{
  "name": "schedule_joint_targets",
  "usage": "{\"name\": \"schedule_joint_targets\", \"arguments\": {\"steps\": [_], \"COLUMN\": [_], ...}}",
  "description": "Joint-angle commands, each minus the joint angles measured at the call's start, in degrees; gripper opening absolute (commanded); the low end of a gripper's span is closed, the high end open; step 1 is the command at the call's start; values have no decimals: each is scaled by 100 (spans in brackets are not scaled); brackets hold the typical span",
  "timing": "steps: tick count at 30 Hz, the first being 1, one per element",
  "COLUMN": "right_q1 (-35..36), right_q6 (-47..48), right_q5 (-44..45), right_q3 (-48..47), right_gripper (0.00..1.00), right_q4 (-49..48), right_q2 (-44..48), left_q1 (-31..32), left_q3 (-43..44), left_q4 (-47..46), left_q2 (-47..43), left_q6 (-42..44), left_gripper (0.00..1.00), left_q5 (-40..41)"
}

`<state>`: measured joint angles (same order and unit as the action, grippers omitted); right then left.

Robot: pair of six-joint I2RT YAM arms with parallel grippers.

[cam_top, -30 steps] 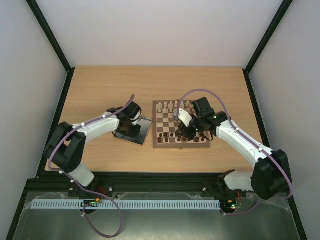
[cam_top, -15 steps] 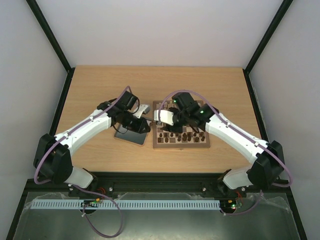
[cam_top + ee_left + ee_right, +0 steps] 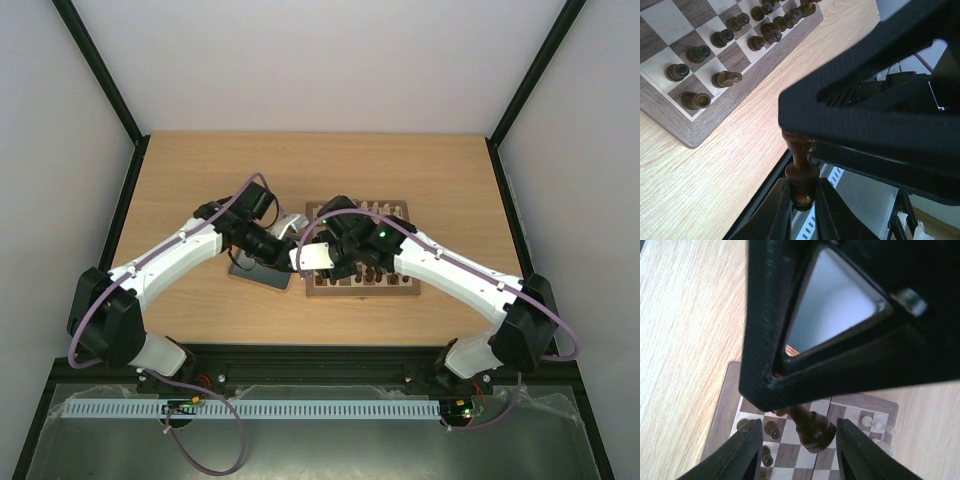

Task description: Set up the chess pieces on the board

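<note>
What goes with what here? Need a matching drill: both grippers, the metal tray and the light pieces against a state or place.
Things:
1. left gripper
2. right gripper
3. metal tray
4. light pieces

States or places:
A. along the far edge of the board
B. open, a finger on each side of the dark piece
C. on the table, left of the board
D. shut on the dark piece

Pairs: 1-D, 2-B, 3-C, 4-A

Dark chess pieces [image 3: 722, 37] standing on board [image 3: 662, 20], another piece [image 3: 801, 172] held aloft
</note>
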<state>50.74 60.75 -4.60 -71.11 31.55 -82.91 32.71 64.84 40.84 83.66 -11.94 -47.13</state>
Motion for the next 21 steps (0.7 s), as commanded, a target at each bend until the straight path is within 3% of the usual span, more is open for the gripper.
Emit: {"name": "schedule_joint_targets", "arguments": {"steps": [1, 12, 18, 21], "right_q1": [192, 227, 178, -42], "right_q6": [288, 297, -96, -520], "right_q5": [440, 456, 439, -65], "right_q3": [-100, 29, 149, 135], "right_gripper": [40, 20, 15, 15], "right_q4": [316, 434, 283, 296], "right_q2": [-122, -29, -1, 6], "left_q1": [57, 56, -26, -90], "left_q3": [84, 75, -36, -303], "left_q4": [-63, -147, -272, -630], "left_q2": [-86, -43, -179, -502], "left_q6": [14, 20, -30, -158], "left_gripper": [9, 9, 32, 43], "left_q5": [-510, -517, -235, 116]}}
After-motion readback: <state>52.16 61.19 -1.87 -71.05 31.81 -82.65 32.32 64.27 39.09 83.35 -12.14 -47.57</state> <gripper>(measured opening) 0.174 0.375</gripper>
